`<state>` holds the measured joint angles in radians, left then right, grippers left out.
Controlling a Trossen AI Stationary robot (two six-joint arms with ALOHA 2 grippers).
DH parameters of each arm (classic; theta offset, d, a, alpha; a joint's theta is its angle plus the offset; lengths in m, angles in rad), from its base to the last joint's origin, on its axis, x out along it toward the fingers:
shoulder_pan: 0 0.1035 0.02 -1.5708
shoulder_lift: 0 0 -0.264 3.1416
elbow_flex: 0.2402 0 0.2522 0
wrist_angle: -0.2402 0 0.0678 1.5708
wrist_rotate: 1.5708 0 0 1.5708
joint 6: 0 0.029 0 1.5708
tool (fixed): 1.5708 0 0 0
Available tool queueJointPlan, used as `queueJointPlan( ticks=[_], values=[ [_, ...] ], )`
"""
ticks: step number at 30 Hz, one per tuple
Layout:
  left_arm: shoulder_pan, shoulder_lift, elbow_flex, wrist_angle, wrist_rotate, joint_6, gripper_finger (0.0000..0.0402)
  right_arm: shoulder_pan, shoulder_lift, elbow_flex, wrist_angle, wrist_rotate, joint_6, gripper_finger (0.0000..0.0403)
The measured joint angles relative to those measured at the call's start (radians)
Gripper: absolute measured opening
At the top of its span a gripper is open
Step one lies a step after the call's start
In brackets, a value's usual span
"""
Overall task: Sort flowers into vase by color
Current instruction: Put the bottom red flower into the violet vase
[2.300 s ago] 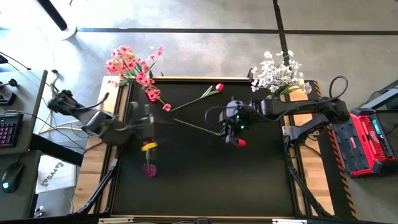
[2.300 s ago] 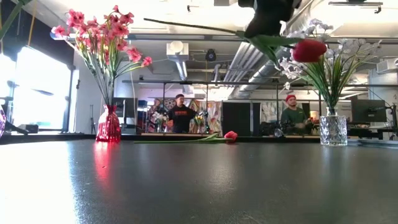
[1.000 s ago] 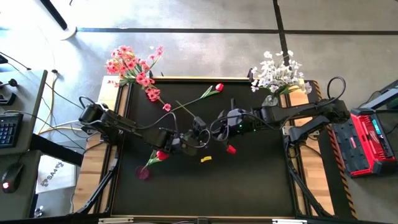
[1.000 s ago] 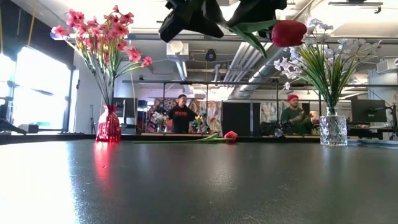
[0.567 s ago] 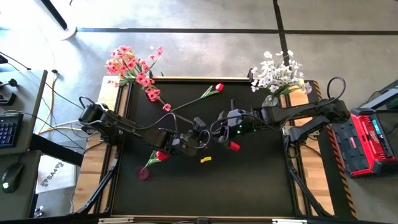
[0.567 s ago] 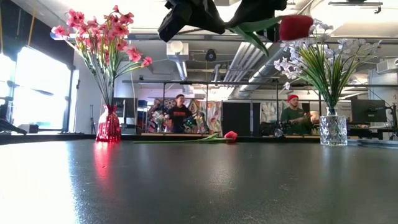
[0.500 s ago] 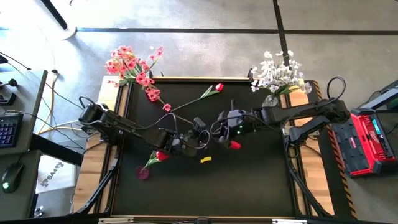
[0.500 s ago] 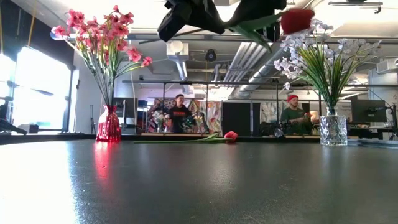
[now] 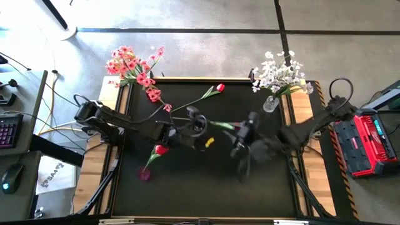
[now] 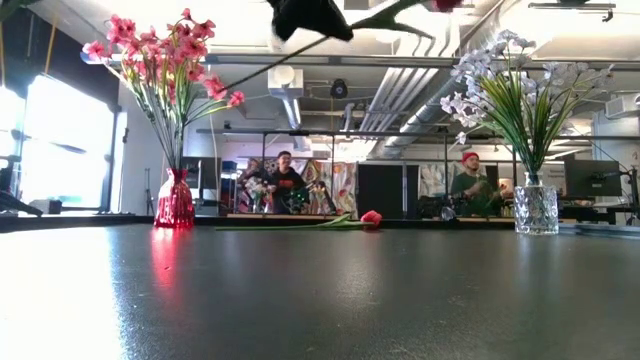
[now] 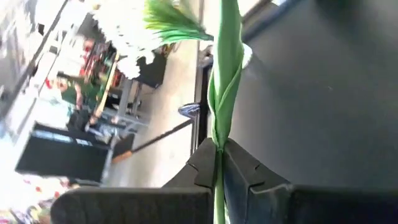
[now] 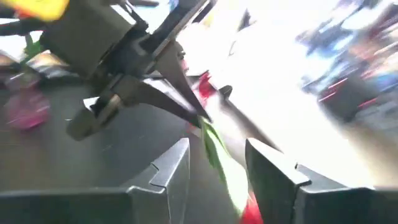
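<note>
My left gripper (image 9: 197, 122) (image 11: 219, 153) is shut on the thin green stem of a red-budded flower (image 9: 222, 125), above the table's middle. My right gripper (image 9: 240, 145) (image 12: 214, 163) is open just right of it, and the flower's leaf (image 12: 216, 155) shows in the gap between its fingers. A second red flower (image 9: 219, 89) lies flat on the table at the far side. A third red flower (image 9: 161, 150) stands in a small magenta vase (image 9: 144, 175) at the near left. Pink flowers (image 9: 132, 65) stand in a red vase (image 10: 175, 203). White flowers (image 9: 278, 74) stand in a clear vase (image 10: 537, 208). My left gripper pinches the stem (image 11: 218, 163) between its two fingers, just below the leaf wrapped around it (image 11: 225, 87). The fingers come roughly level from the table's left. The flower is lifted clear of the table and slants upward, with its bud end toward my right arm.
The table is a black mat with wooden side strips (image 9: 111, 156). A red equipment case (image 9: 369, 142) stands off its right edge and a desk with a keyboard (image 9: 7, 128) off its left. People stand in the room far behind the table (image 10: 285, 182).
My right gripper has let go of the flower and drawn back toward the table's near right, turning as it went. My left gripper now carries the flower alone and has risen a little. The bud end has swung upward, to the top edge of the low view.
</note>
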<state>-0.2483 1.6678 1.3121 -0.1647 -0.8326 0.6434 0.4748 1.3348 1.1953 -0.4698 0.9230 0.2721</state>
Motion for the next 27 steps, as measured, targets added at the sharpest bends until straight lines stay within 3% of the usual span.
queueJointPlan(
  ticks=[2, 5, 15, 23, 27],
  values=[
    [0.014, -0.030, 0.000, 0.011, 0.002, -0.048, 0.0001, 0.083, 0.000, 0.000, 0.005, 0.184, -0.020, 0.0144],
    [0.032, -0.087, 0.000, 0.026, 0.010, -0.114, 0.0000, 0.172, 0.000, 0.000, -0.013, 0.306, 0.003, 0.0144],
    [0.051, -0.327, 0.000, 0.120, 0.027, -0.141, 0.0000, 0.270, 0.051, 0.000, -0.296, 0.331, 0.438, 0.0144],
    [0.023, -0.513, 0.000, 0.111, 0.034, -0.146, 0.0000, 0.279, 0.125, 0.000, -0.329, 0.345, 0.551, 0.0144],
    [-0.036, -0.635, 0.000, 0.037, 0.027, -0.254, 0.0000, 0.279, 0.143, 0.000, -0.379, 0.339, 0.629, 0.0144]
  ],
)
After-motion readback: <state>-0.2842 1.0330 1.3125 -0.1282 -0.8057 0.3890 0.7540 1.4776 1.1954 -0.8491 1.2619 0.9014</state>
